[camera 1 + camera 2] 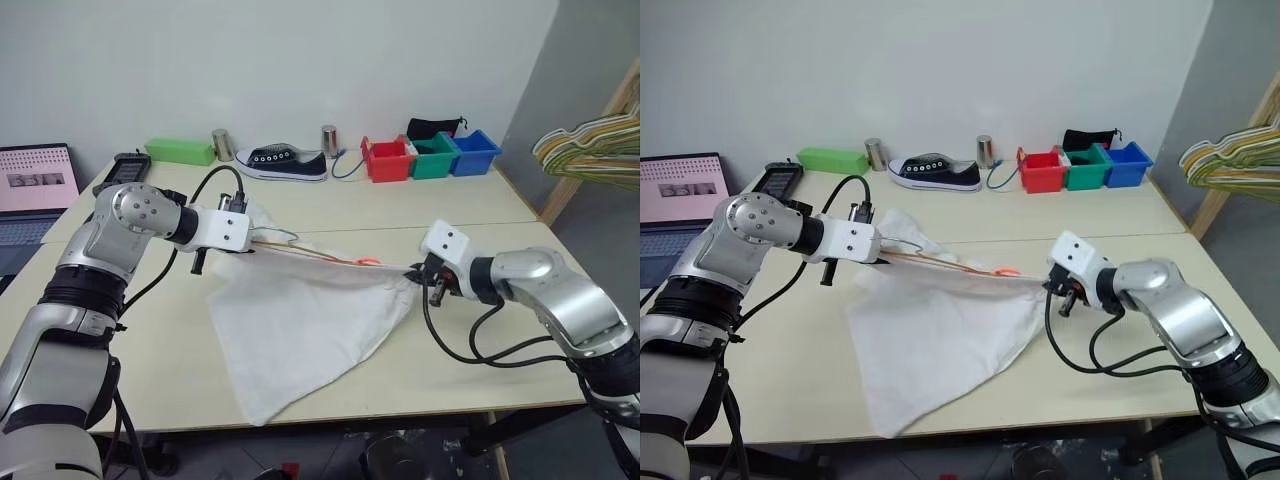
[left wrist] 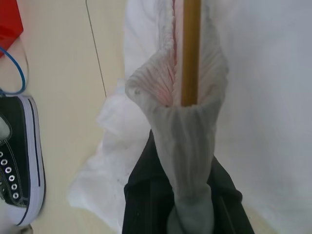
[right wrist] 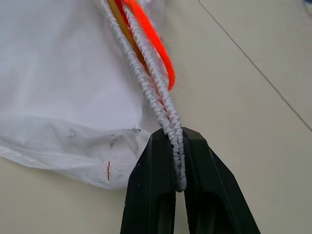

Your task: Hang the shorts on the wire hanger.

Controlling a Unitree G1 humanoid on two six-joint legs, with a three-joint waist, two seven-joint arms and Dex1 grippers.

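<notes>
While the left hand point(image 2: 187, 214) pinched one end of the gathered waistband, the shorts point(image 1: 300, 325) hung stretched above the table point(image 1: 480, 370), their loose lower corner draped on it near the front edge. Thin, limp, wrinkled cloth, that looked: light, and no shape of its own, so the elastic band seemed the only sound place to grip. Running inside that band lay the wire hanger point(image 2: 190, 53), its yellow-orange bar threaded between the two hands, stiff but slender and probably slick against the cloth. Over on the right, the right hand point(image 3: 179, 183) was clamped shut on the waistband's other end.
</notes>
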